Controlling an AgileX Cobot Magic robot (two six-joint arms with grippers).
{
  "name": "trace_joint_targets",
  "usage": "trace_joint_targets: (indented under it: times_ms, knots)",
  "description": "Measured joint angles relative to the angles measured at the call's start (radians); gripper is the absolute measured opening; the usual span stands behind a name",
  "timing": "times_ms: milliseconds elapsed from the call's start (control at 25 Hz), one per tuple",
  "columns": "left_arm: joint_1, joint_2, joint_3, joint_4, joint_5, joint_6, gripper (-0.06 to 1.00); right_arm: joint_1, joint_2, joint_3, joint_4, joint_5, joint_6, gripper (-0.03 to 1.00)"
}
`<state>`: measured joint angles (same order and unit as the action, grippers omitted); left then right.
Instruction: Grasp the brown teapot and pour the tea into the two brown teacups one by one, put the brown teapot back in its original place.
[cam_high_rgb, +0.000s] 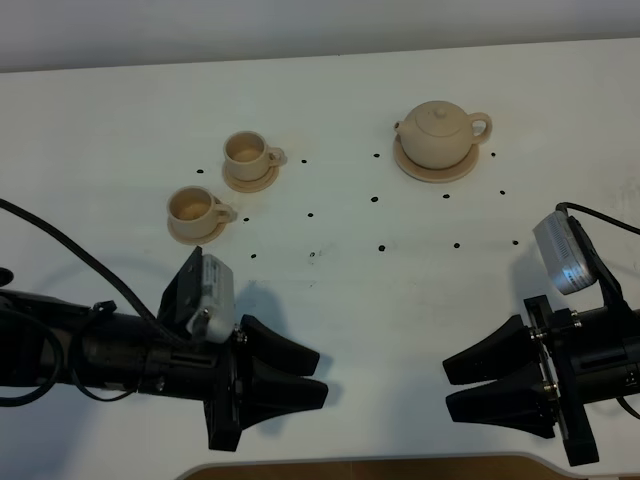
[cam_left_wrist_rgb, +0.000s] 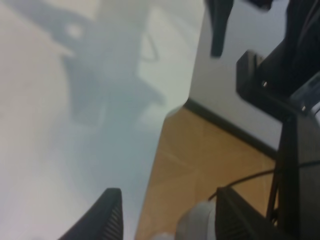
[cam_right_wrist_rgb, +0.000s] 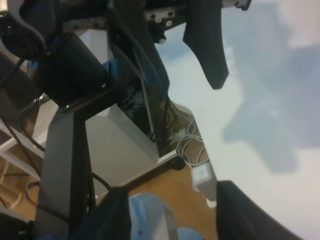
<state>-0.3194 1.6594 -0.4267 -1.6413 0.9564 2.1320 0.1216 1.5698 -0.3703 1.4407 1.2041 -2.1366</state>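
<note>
The brown teapot (cam_high_rgb: 438, 131) stands on its wide tan saucer (cam_high_rgb: 434, 171), the original place, at the back right of the white table. The two brown teacups stand on small saucers at the back left, one farther back (cam_high_rgb: 246, 152) and one nearer (cam_high_rgb: 192, 207). My left gripper (cam_high_rgb: 320, 377) is open and empty near the table's front edge, pointing right, well in front of the cups. My right gripper (cam_high_rgb: 448, 386) is open and empty at the front right, pointing left toward the other gripper. Neither wrist view shows the teapot or the cups. The left gripper (cam_left_wrist_rgb: 167, 220) and the right gripper (cam_right_wrist_rgb: 175, 215) show spread fingers.
Small black dots (cam_high_rgb: 374, 199) mark the table between cups and teapot. The table's front edge (cam_high_rgb: 360, 462) runs just in front of both grippers. The left wrist view shows wooden floor (cam_left_wrist_rgb: 210, 155) past the edge. The right wrist view shows a white power adapter (cam_right_wrist_rgb: 202, 177) and cables on the floor.
</note>
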Motion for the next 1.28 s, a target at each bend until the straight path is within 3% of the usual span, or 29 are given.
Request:
trace_joint_targets:
  times_ms: [120,240,360,440,560,680,840,960,1040,1120,1280]
  knots:
    - [0.006,-0.051,0.001,-0.023,0.006,-0.004,0.44,0.0,0.0,0.0,0.006,0.0,0.0,0.39]
    - [0.006,-0.151,-0.01,-0.023,-0.019,-0.075,0.44,0.0,0.0,0.0,0.023,0.0,0.0,0.39]
    - [0.006,-0.278,-0.052,0.0,-0.13,-0.263,0.44,0.0,0.0,0.0,0.061,0.0,0.0,0.39]
    - [0.006,-0.361,-0.091,0.071,-0.234,-0.447,0.44,0.0,0.0,0.0,0.091,0.0,0.001,0.39]
    - [0.006,-0.478,-0.158,0.277,-0.341,-0.784,0.44,0.0,0.0,0.0,0.143,0.0,0.001,0.39]
    - [0.006,-0.578,-0.224,0.619,-0.348,-1.193,0.44,0.0,0.0,-0.002,0.192,-0.031,0.017,0.39]
    - [0.006,-0.672,-0.301,1.133,-0.209,-1.778,0.44,0.0,0.002,-0.06,0.198,-0.095,0.113,0.39]
    - [0.006,-0.719,-0.31,1.508,-0.067,-2.087,0.44,0.0,0.003,-0.137,0.157,-0.109,0.212,0.39]
    - [0.006,-0.741,-0.31,1.679,0.002,-2.225,0.44,0.0,0.003,-0.198,0.128,-0.11,0.271,0.39]
    - [0.006,-0.761,-0.31,1.794,0.057,-2.28,0.44,0.0,0.003,-0.257,0.099,-0.11,0.326,0.39]
    - [0.006,-0.803,-0.31,1.84,0.114,-2.271,0.44,0.003,0.004,-0.391,0.05,-0.11,0.44,0.39]
